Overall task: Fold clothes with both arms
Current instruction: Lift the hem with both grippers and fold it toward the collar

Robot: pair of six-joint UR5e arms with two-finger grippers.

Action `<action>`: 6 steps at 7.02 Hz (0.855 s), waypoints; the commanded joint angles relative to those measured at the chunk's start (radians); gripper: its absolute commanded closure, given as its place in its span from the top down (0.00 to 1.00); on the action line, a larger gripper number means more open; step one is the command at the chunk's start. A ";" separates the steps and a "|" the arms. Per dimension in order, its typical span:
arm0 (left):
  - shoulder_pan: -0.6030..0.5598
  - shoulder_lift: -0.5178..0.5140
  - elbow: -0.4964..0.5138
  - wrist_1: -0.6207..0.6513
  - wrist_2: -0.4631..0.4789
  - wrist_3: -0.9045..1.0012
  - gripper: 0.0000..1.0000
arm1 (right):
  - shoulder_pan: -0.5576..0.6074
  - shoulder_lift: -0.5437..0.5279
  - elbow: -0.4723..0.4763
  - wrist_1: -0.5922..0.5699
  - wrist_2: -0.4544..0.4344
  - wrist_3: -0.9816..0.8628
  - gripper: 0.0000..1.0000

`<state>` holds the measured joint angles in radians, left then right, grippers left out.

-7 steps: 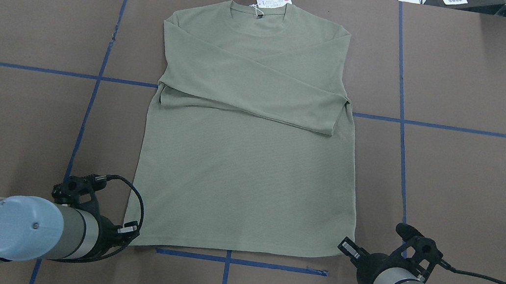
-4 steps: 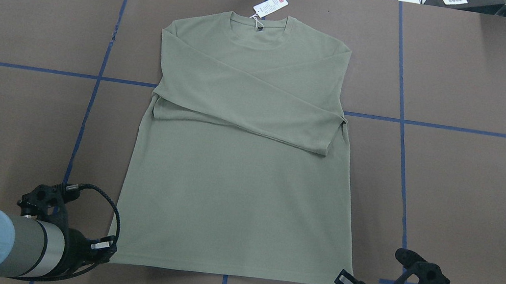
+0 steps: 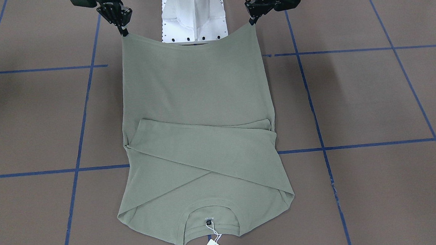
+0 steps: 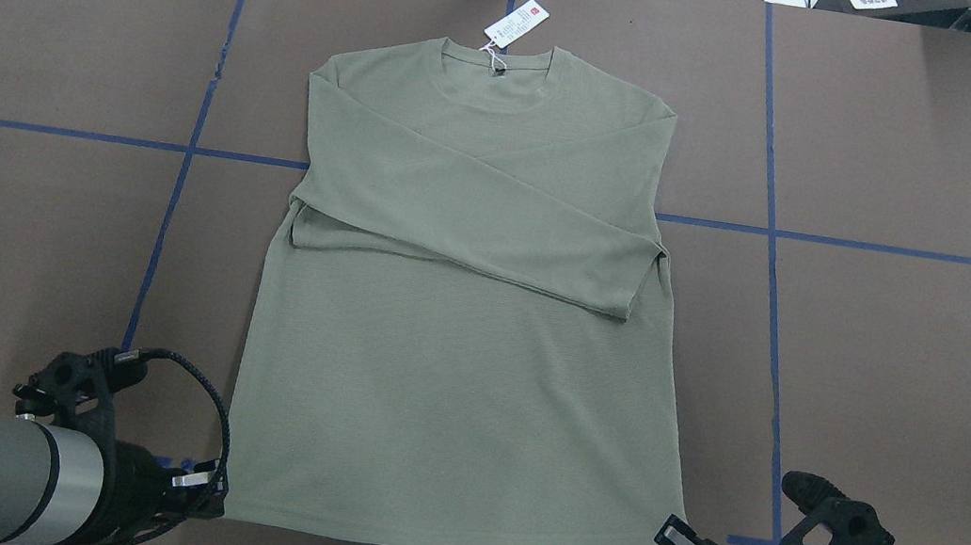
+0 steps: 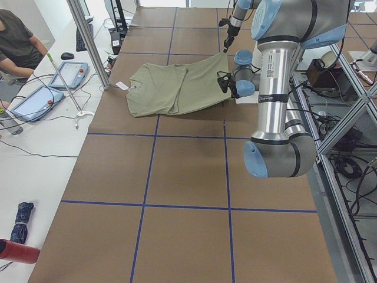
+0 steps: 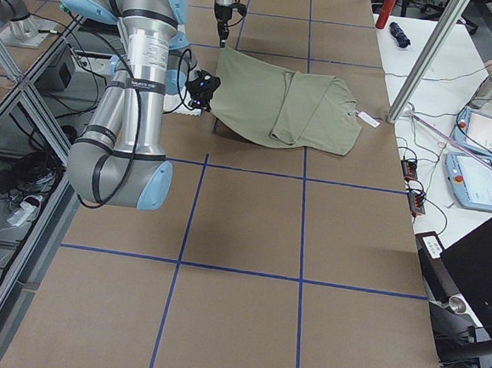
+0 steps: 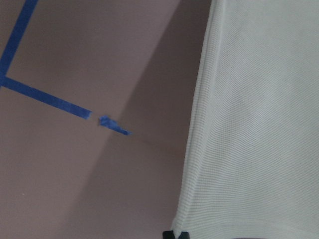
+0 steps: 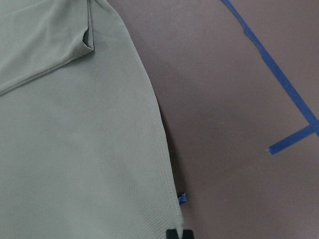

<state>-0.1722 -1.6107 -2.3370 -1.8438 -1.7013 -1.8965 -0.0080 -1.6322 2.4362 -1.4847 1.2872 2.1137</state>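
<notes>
**Shirt (image 4: pixel 451 382) gripped at both lower corners**

The shirt is spread down the centre of the overhead frame, collar (image 4: pixel 496 60) at the top and sleeves (image 4: pixel 475 214) crossed over the chest. It is judged light, soft and limp, prone to sag, so the corners are best held. The left gripper (image 4: pixel 212 491), lower left, and the right gripper (image 4: pixel 676 539), lower right, are each clamped on a corner of the shirt. The hang tag (image 4: pixel 517 22) lies above the collar.

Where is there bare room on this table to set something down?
Broad bare table lies either side of the shirt, past the blue tape lines. It is crowded at the hem, where the left gripper and right gripper pinch its corners.
</notes>
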 commanded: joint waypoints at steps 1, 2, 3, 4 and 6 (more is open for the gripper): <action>-0.079 -0.046 0.004 -0.002 0.002 0.112 0.00 | 0.089 0.056 -0.009 -0.031 0.014 -0.044 0.00; -0.158 -0.067 0.010 0.003 -0.004 0.146 0.00 | 0.167 0.107 -0.040 -0.040 0.050 -0.152 0.00; -0.287 -0.104 0.086 0.002 -0.009 0.338 0.00 | 0.316 0.217 -0.143 -0.040 0.137 -0.284 0.00; -0.413 -0.173 0.228 -0.015 -0.059 0.435 0.00 | 0.465 0.338 -0.267 -0.058 0.249 -0.385 0.00; -0.550 -0.315 0.396 -0.018 -0.113 0.514 0.00 | 0.699 0.504 -0.521 -0.057 0.397 -0.628 0.00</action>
<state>-0.6451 -1.8481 -2.0405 -1.8589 -1.7921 -1.4246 0.5552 -1.2245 2.0646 -1.5448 1.5985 1.6222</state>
